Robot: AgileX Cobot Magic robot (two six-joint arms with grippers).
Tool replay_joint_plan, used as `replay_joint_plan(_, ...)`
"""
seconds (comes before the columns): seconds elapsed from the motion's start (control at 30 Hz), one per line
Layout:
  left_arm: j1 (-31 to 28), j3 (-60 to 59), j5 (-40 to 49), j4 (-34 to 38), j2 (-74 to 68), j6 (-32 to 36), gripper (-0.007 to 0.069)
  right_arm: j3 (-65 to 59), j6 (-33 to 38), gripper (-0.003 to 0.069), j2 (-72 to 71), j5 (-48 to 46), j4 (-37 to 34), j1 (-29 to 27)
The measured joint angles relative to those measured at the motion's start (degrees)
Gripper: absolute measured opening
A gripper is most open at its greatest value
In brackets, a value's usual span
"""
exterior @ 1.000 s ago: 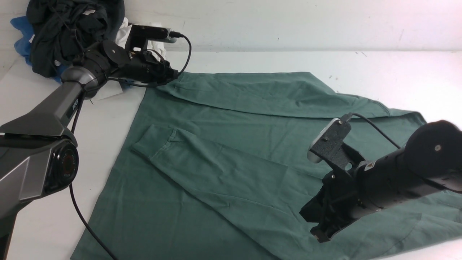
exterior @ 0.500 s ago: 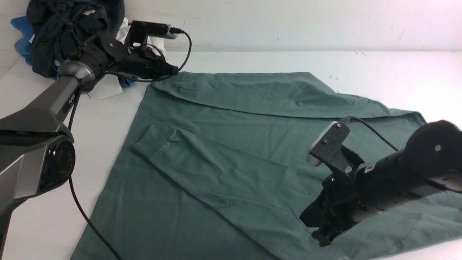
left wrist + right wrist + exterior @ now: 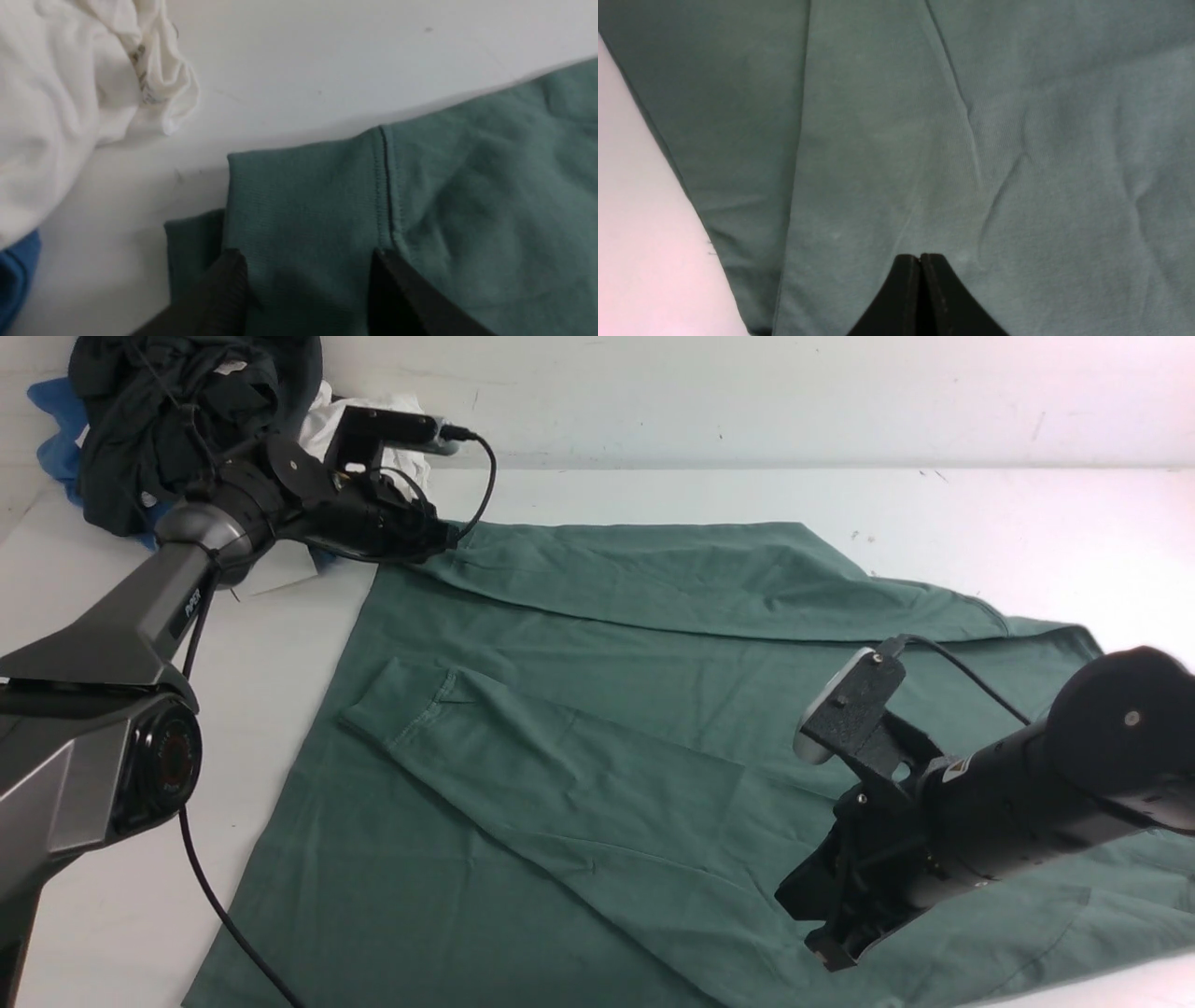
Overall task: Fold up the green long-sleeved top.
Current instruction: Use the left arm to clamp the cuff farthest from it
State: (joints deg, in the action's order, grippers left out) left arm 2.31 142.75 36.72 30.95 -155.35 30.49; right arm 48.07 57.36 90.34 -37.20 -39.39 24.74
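**Step in hand (my judgement):** taking hold of the cuff (image 3: 303, 196) of the far sleeve, at the far-left corner of the green top (image 3: 579, 756).

**Fingers:** My left gripper (image 3: 303, 261) is down at that cuff. Its fingers (image 3: 229, 284) stand wide on either side of the ribbed band, with nothing pinched. My right gripper (image 3: 920, 261) hangs over the near-right part of the top, tips pressed together and empty.

**Recommendation:**
- Settle the left fingers over the full thickness of the cuff before closing, so both layers are caught.
- The stitched seam where the cuff meets the sleeve is a fair landmark.
- Lift low and draw evenly, or the sleeve may drag the body cloth out of square.
- Leave the near sleeve, which lies slantwise across the body, undisturbed.

**Surface:** The white table (image 3: 653, 490) is flat and marked with a few dark specks. The top is spread over much of it, and its near edge runs out of the front view.

**Room:** A plain white wall (image 3: 747, 392) stands behind. A heap sits at the far-left corner: a black garment (image 3: 168, 411), a white garment (image 3: 70, 93) and blue cloth (image 3: 51, 401). The white garment lies near the cuff but apart from it, so I note a snagging risk there.
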Motion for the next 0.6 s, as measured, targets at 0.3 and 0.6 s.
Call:
replay_joint_plan(0.3, 0.00, 0.00, -2.50, -0.05, -0.71, 0.00, 0.0022, 0.00, 0.00, -0.0010, 0.00, 0.12, 0.00, 0.00)
replay_joint_plan(0.6, 0.00, 0.00, -2.15, -0.05, 3.53, 0.00, -0.0007, 0.00, 0.00, -0.0010, 0.00, -0.75, 0.00, 0.00)
